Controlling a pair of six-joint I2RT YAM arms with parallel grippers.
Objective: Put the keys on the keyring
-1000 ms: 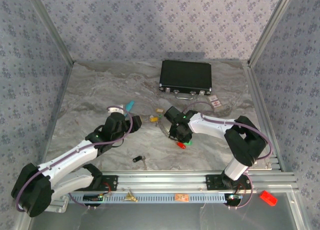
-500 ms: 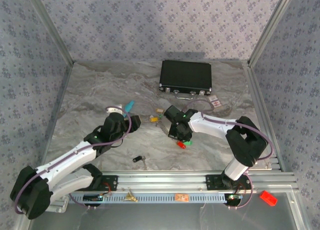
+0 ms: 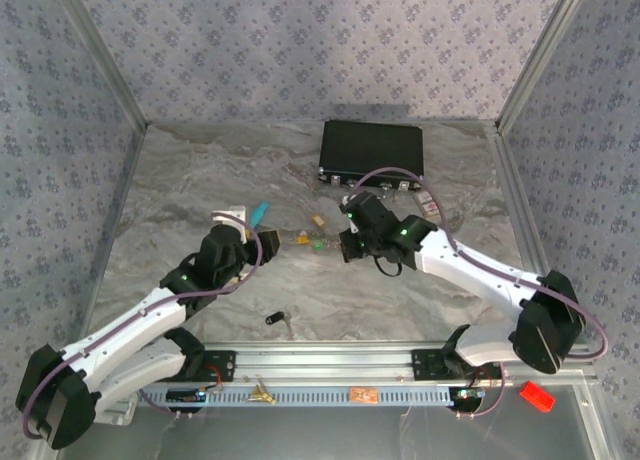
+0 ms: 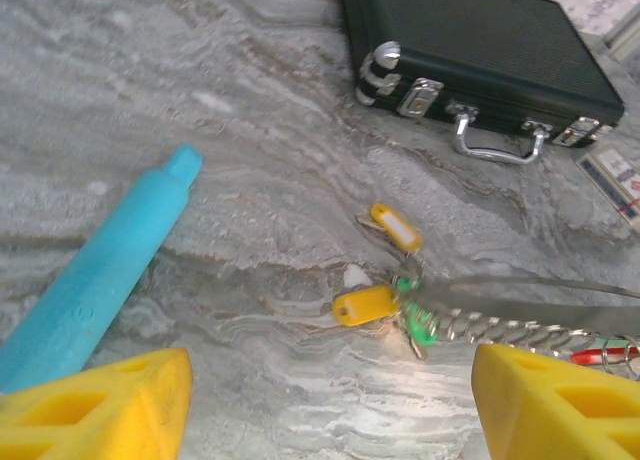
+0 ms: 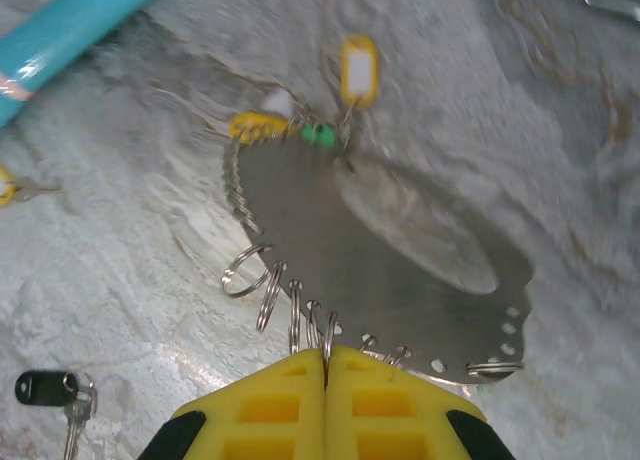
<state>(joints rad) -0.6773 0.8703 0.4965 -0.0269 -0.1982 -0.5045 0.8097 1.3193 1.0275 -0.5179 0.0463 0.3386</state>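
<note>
The keyring (image 5: 400, 250) is a flat silver disc with several small split rings along its rim. My right gripper (image 5: 325, 358) is shut on one rim ring and holds the disc tilted over the table; it appears near the table's middle (image 3: 350, 244). At the disc's far edge lie two yellow-tagged keys (image 5: 357, 68) (image 5: 257, 127) and a green tag (image 5: 320, 135). My left gripper (image 4: 330, 400) is open and empty, just short of a yellow-tagged key (image 4: 365, 305), with the disc's edge (image 4: 540, 305) to its right. A black-tagged key (image 3: 275, 318) lies nearer the front.
A teal tube (image 4: 100, 270) lies left of the keys. The shut black case (image 3: 371, 152) stands at the back, a small card (image 3: 428, 202) beside it. A brass key (image 3: 262, 391) and a red object (image 3: 536, 395) rest by the front rail.
My right arm has risen, lifting the keyring off the table's middle. My left gripper has edged slightly backward.
</note>
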